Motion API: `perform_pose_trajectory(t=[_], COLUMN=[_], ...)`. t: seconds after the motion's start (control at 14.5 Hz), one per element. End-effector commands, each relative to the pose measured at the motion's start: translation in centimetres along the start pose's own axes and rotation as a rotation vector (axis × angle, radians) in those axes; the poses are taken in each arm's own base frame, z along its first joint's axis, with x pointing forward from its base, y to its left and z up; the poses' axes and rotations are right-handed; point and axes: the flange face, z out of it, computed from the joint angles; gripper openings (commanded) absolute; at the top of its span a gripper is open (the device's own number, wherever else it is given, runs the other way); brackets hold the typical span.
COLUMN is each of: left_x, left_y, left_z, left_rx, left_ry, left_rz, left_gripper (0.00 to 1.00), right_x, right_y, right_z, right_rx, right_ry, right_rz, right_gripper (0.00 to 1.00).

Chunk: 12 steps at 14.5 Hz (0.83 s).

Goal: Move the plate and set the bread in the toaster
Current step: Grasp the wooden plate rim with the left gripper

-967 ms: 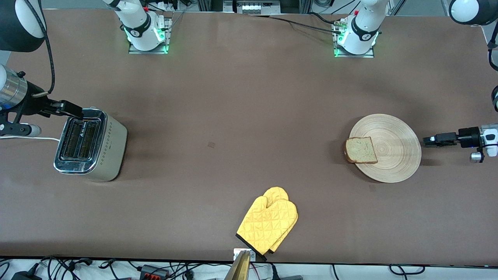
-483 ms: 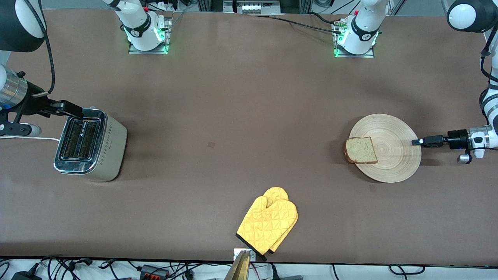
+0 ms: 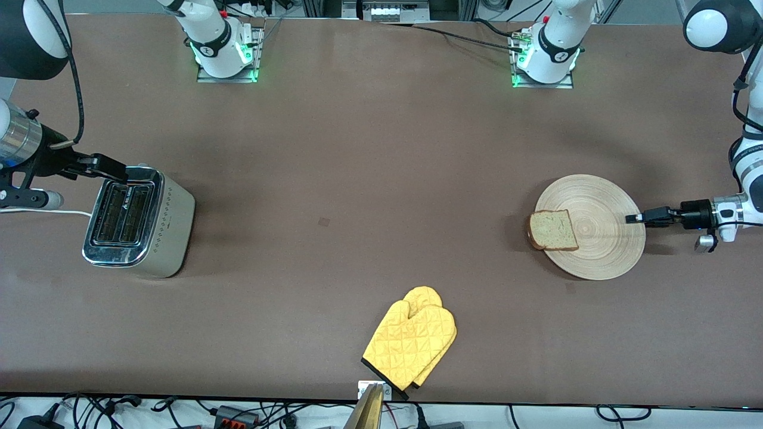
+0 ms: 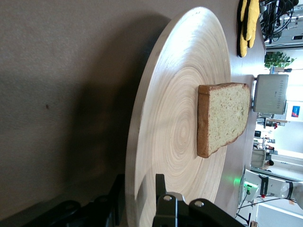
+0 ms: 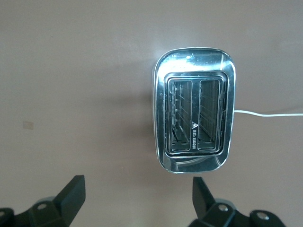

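Toaster (image 3: 138, 229) sits at the right arm's end of the table, with the right gripper (image 5: 137, 198) above it – fingers spread wide, holding nothing. Near the front edge lies a yellow oven mitt (image 3: 411, 344). Bread (image 3: 552, 230) rests on the plate (image 3: 602, 250) – the left gripper (image 3: 633, 218) is closing on the plate's rim.

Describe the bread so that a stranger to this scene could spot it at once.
Find the round light-wood plate toward the left arm's end of the brown table. The bread lies flat on the plate's edge that faces the toaster, overhanging it slightly. It is the only square, pale, brown-crusted thing there.
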Motion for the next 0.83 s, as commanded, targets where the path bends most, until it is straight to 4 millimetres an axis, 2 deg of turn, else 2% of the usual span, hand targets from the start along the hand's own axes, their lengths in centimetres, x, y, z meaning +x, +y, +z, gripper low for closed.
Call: perform_pose_trajectory(t=[0.0,0.21,0.28,0.48,0.76], left_x=[0.5,0.5,0.6,1.0,3.0], left_y=[-0.2,-0.1,0.3,1.2,4.1], left_z=[0.1,0.1,0.3,0.9,4.2], left_rx=[-0.026,-0.024,-0.033,-0.056,-0.117], left_ry=[0.009,0.000,-0.012,-0.028,-0.083], left_rz=[0.031,0.036,0.045,0.044,0.047], left_gripper=[0.23,0.07,0.05,0.02,0.01], right_x=[-0.6,-0.6,-0.6,-0.6,-0.6], right_y=[0.0,0.0,0.0,0.0,0.0], right_z=[-0.5,-0.5,-0.5,-0.5,-0.5], right_rx=[0.014,0.014,0.014,0.014,0.014], right_ry=[-0.001,-0.001,-0.001,-0.001,-0.001], right_rz=[0.005,0.004,0.005,0.004,0.005], right_gripper=[1.00,1.00,1.00,1.00,1.00])
